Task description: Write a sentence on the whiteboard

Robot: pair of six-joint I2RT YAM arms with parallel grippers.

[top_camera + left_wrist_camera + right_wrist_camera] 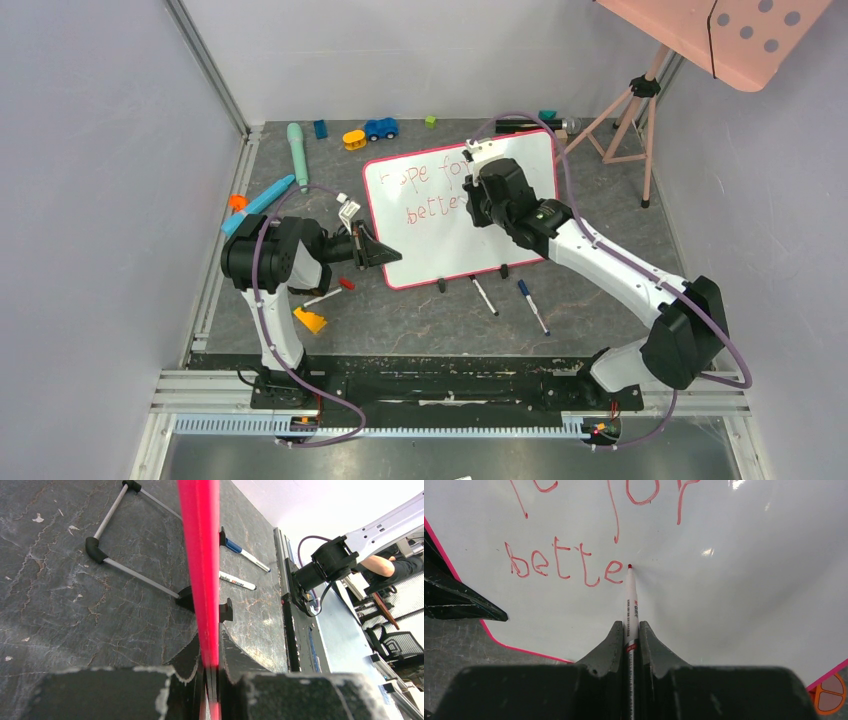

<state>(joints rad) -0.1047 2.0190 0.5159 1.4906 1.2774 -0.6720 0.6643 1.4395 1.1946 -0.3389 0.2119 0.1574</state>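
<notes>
Two arms: the left steadied while the right wrote.
Whiteboard (450, 250): stood tilted back on its feet at mid-table (420, 320), held by its left edge, likely so pen pressure would not shove it.
Left gripper (212, 645): fingers clamped on the red frame.
Right gripper (628, 627): fingers closed tight on the marker (630, 600).
Marker: tip touched the board just after "bette".
Sentence (556, 560): unfinished; an "r" probably came next.

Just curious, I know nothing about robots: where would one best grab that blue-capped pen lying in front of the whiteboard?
Probably mid-barrel, from straight above, jaws closing across the blue-capped pen. It lies flat on the table, long and thin, with bare surface on both sides.
</notes>
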